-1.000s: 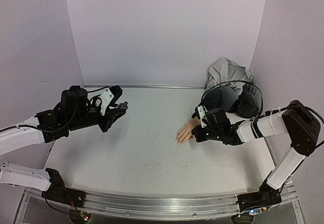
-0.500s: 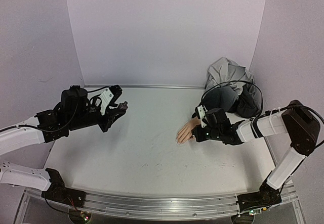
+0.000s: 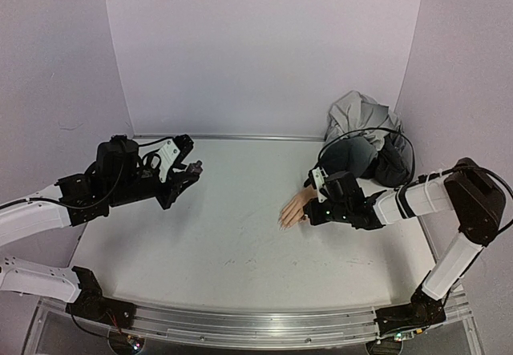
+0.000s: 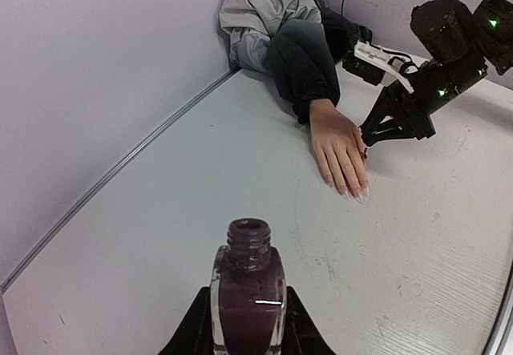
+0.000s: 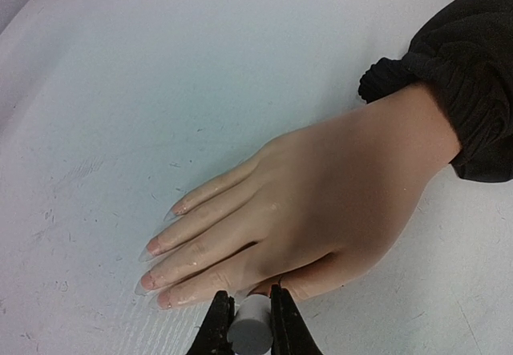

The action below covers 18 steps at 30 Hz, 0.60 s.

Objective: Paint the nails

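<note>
The peach mannequin hand (image 3: 292, 209) lies palm down right of centre, in a dark sleeve (image 3: 353, 159). Its nails (image 5: 151, 280) are pale pink with clear pointed tips; the thumb nail is hidden behind the cap. My right gripper (image 3: 312, 211) is shut on a small grey-white brush cap (image 5: 252, 332) and holds it against the thumb side of the hand (image 5: 337, 179); the brush itself is hidden. My left gripper (image 3: 191, 171) is shut on an open bottle of dark maroon polish (image 4: 248, 287), held upright above the table at the left, far from the hand (image 4: 341, 148).
A crumpled grey garment (image 3: 365, 123) lies in the back right corner, joined to the sleeve. Walls close off the back and both sides. The white tabletop (image 3: 232, 235) stretches between the two arms. The right arm (image 4: 433, 74) shows in the left wrist view.
</note>
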Available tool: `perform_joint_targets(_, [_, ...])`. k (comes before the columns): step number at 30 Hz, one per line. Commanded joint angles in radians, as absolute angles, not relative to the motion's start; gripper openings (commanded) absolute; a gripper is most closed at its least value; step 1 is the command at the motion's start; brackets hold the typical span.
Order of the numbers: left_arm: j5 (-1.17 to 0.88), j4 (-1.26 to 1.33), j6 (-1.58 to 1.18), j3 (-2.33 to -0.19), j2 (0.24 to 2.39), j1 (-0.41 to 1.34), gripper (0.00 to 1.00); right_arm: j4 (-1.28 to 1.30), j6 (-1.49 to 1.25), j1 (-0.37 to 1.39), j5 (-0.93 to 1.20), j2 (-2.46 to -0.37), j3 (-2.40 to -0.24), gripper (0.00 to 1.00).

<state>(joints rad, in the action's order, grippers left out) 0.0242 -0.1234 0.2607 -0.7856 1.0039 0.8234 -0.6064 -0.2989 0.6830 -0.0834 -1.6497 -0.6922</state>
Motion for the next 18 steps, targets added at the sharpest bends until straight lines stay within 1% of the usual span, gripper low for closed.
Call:
perform_joint_targets(1, [0.009,-0.080,0.254,-0.846,1.005,0.818,0.00,-0.620,-0.291,0.680,-0.082,-1.657,-0.726,0.00])
perform_joint_targets(18, [0.006,-0.080,0.251,-0.847,1.003,0.818,0.00,-0.625,-0.291,0.680,-0.054,-1.655,-0.721,0.00])
